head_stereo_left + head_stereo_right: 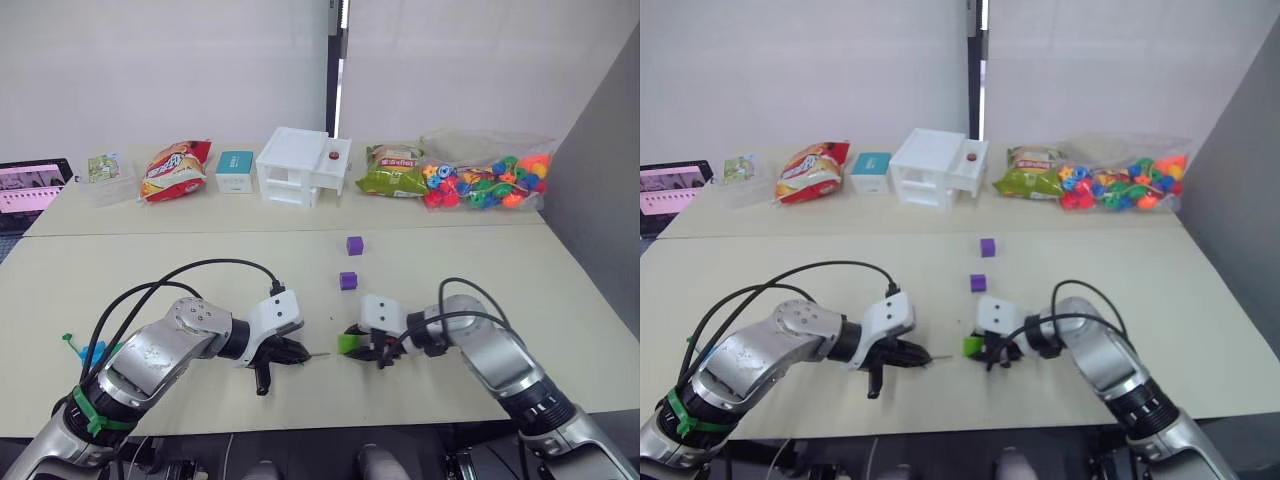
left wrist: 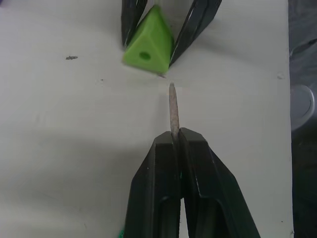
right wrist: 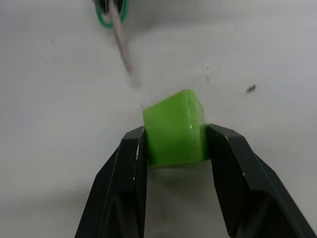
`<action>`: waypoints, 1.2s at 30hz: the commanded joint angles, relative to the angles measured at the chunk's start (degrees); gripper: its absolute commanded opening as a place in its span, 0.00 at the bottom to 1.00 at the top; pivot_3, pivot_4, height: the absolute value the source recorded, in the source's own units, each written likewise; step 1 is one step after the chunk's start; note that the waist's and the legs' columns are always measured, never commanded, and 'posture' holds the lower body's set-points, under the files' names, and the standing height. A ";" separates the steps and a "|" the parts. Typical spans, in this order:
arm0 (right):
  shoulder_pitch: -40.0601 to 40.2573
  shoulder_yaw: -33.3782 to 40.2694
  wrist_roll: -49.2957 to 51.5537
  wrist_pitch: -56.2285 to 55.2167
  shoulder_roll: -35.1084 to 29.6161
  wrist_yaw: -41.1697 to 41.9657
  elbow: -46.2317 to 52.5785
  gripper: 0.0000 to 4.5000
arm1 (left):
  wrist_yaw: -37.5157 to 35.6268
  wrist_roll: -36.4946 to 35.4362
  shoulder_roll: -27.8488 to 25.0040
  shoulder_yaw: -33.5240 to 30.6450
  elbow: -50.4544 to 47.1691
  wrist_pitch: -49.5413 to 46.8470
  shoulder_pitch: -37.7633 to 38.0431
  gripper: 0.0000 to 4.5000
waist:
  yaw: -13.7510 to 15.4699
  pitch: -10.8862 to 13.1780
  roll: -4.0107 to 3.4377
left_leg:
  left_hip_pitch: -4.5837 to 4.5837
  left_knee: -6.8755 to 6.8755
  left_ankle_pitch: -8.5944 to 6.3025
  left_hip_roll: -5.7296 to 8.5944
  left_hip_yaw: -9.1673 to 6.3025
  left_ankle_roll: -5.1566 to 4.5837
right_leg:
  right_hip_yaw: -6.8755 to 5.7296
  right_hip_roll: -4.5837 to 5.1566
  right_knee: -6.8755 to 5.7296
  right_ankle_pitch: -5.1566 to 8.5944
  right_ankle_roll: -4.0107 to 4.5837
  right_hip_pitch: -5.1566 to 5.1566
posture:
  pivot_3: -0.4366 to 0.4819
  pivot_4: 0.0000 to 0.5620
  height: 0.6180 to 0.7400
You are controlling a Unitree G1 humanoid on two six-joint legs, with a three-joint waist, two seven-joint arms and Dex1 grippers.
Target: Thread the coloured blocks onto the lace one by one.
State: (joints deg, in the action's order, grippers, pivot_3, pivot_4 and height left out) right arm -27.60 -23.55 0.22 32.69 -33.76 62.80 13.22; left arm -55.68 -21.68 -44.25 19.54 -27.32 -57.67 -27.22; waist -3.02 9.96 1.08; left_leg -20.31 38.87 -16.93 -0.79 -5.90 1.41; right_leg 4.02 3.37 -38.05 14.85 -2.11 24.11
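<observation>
We have two grippers working close together over the table (image 1: 480, 300). Our left gripper (image 2: 174, 136) has its jaws pressed together on the lace (image 2: 173, 106), near its stiff pale tip. The tip sticks out straight past the jaws, like a little needle. We think it is held so near the end so that it stays stiff and does not flop.

Our right gripper (image 3: 173, 144) has its jaws clamped on the light green block (image 3: 174, 126), one jaw on each side. The block pokes out in front of the jaws, so the face with the hole (image 2: 144, 56) is bare and nothing covers it. That face is turned toward the left gripper, so the tip has a way in.

The tip and the block are near each other but not touching. The tip points a little to one side of the hole, so we think it needs a small nudge before it can slide in. If the tip hits the flat face beside the hole, it may bend or push the block crooked in the jaws.

Two purple blocks, one (image 1: 348, 281) nearer and one (image 1: 354, 245) farther, lie on the table well beyond the right jaws. They wait for a later turn. Green loops of the lace show just behind the left jaws.

We can see just one blue block on the lace so far, so we judge this to be an early part of the job.
</observation>
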 commanded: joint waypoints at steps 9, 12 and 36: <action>3.72 -7.52 -3.37 11.98 -0.16 -7.04 10.99 0.29 | -0.61 -0.20 -2.73 2.34 -0.29 -2.57 -5.01 0.00 | 0.37 -0.01 0.01 | 0.02 -0.02 0.00 0.00 -0.02 0.00 | -0.02 0.00 0.05 0.00 0.00 -0.02 | 0.48 0.27 1.00; 3.65 -6.96 -2.74 11.15 -0.14 -7.43 10.30 0.59 | -1.05 -0.44 -3.19 2.55 -0.41 -2.46 -5.40 0.00 | 0.39 -0.01 0.01 | 0.02 -0.02 0.00 0.01 -0.02 0.00 | -0.03 0.00 0.06 0.00 0.00 -0.05 | 0.48 0.27 1.00; -0.73 -4.96 1.81 6.38 1.02 -5.93 0.77 0.29 | -0.87 1.51 -2.60 4.56 2.09 -1.44 -7.43 0.00 | 0.36 -0.01 0.01 | 0.02 0.01 0.00 0.00 -0.01 0.00 | -0.02 -0.01 0.06 0.00 0.00 -0.06 | 0.48 0.27 1.00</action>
State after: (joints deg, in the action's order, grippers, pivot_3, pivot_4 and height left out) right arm -28.52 -28.12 3.17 38.93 -31.88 57.44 16.21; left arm -56.36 -20.36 -46.63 24.30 -24.30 -59.87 -33.48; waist -2.66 9.96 1.09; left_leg -20.29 38.88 -16.93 -0.80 -5.91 1.41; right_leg 4.00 3.36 -37.99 14.86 -2.11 24.05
